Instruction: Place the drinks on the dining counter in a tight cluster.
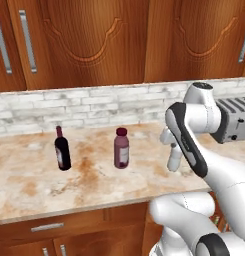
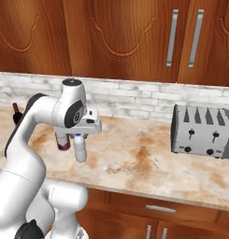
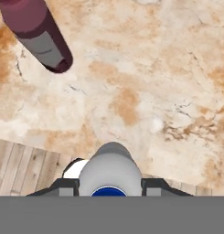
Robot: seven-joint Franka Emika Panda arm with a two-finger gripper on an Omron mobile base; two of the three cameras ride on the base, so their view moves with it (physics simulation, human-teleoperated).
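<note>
**Water bottle in my grip above the brick-backed counter**

My gripper (image 3: 111, 185) is clamped on the small clear blue-capped water bottle (image 2: 80, 148), hanging above the tan marbled stone counter (image 1: 29, 185); the wider maroon juice bottle (image 1: 121, 148) stands beside; the dark red-necked wine bottle (image 1: 62, 149) farther left.

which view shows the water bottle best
The right base view: the water bottle hangs whole under the gripper. The left base view hides its top behind the arm; the hand view looks down onto it.
</note>
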